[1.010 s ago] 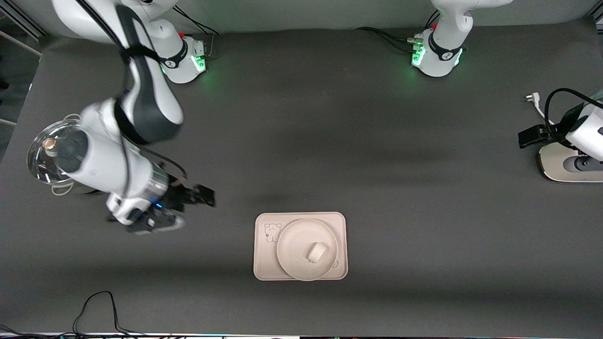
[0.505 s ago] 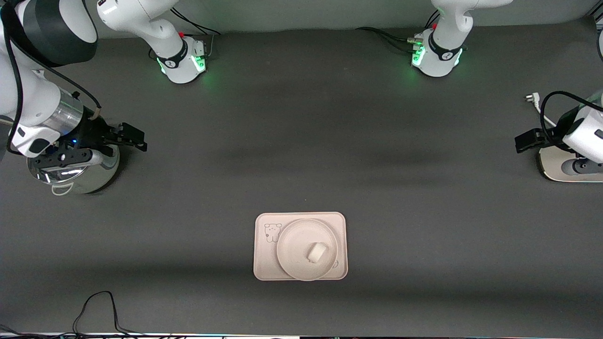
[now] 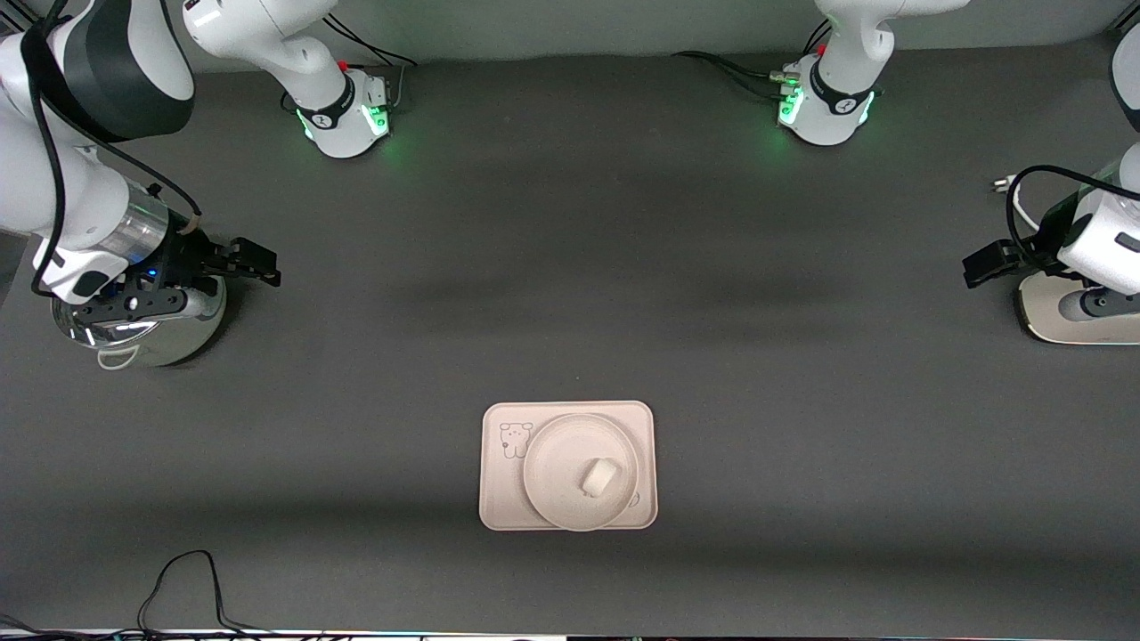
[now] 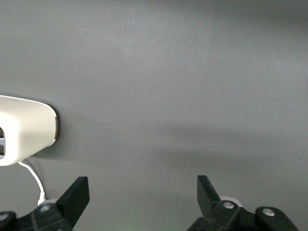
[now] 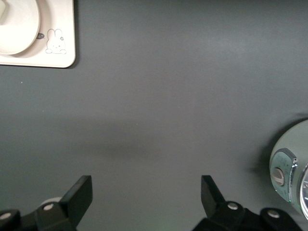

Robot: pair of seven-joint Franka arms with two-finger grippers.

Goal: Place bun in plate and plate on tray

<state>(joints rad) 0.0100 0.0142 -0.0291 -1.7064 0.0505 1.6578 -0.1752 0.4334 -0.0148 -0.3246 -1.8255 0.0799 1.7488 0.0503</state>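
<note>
The bun (image 3: 598, 476), a small smooth white pillow of a lump, sits in the plate (image 3: 557, 463), off-centre toward the left arm's end. The plate is a round, shallow, matte cream-beige dish with a raised rim, and it rests on the tray (image 3: 499, 490), a rectangle of the same colour with rounded corners and a little rabbit drawn in one corner. The plate's rim reaches the tray's edge nearest the front camera. In the right wrist view a corner of the tray (image 5: 65, 55) shows a small rabbit drawing beside the plate (image 5: 17, 29).

The surface (image 3: 570, 294) is a dull, dark grey mat.

The right claw (image 3: 245, 260) hangs released, its black fingers spread wide, just beside a pale grey-green pot (image 3: 160, 334) with a glass lid at the right arm's end of the surface; the pot's (image 5: 291, 175) rounded wall and fittings show in the right wrist view.

The left claw (image 3: 980, 264) is likewise released, over the left arm's end beside a smooth white rounded appliance (image 3: 1078, 312) with a thin white cord (image 4: 33, 180).
</note>
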